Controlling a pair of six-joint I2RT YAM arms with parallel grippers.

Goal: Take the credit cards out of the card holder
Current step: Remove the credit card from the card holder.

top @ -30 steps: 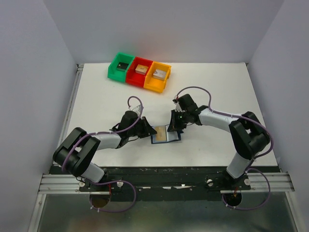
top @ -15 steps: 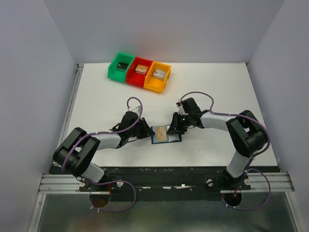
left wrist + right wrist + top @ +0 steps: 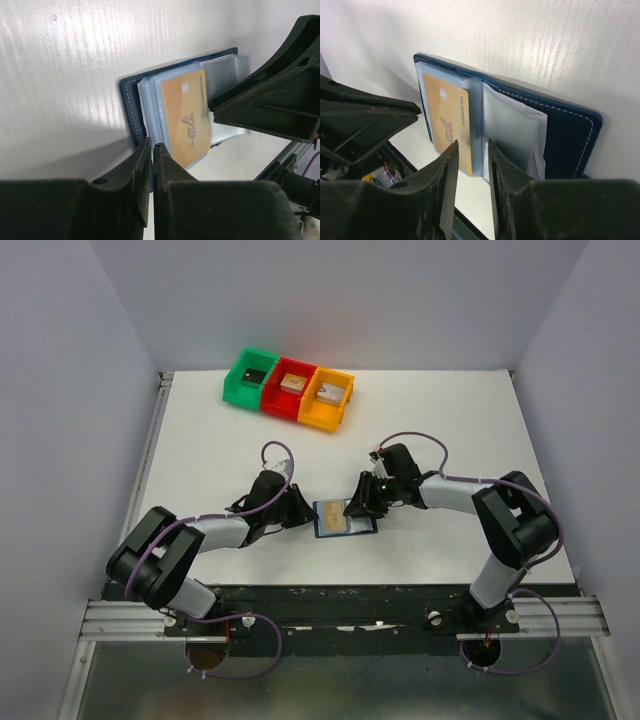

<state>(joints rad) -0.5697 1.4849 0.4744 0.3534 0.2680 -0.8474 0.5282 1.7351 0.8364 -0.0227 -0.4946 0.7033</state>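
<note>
My left pincer (image 3: 151, 150) is closed to a thin slit at the near edge of the small dark navy-blue folding card holder (image 3: 128, 107). As far as I can judge it is pinching the cover there, though the contact itself is hidden. The card holder lies open and flat on the white worktop (image 3: 200, 450), between my two arms. On top of its stack of clear plastic pockets (image 3: 150, 107) sits the tan-gold credit card (image 3: 186, 122), partly out of its sleeve and printed with "VIP" in slanted letters. A line of small print runs along one edge, too small to read with certainty. To the right, another clear pocket (image 3: 512, 132) holds something pale, perhaps a grey-white card. I cannot see any black card in the holder. My right pincer (image 3: 470, 160) hangs partly open and empty, just over the seam between the gold card and that pocket. The danger is that these fingers close on the sleeve along with the card, so the whole stack lifts. Also, my left hold has only an edge, so a sideways pull could swing or drag the card holder loose. The card is thin and flat, so my tips may skid off it.
</note>
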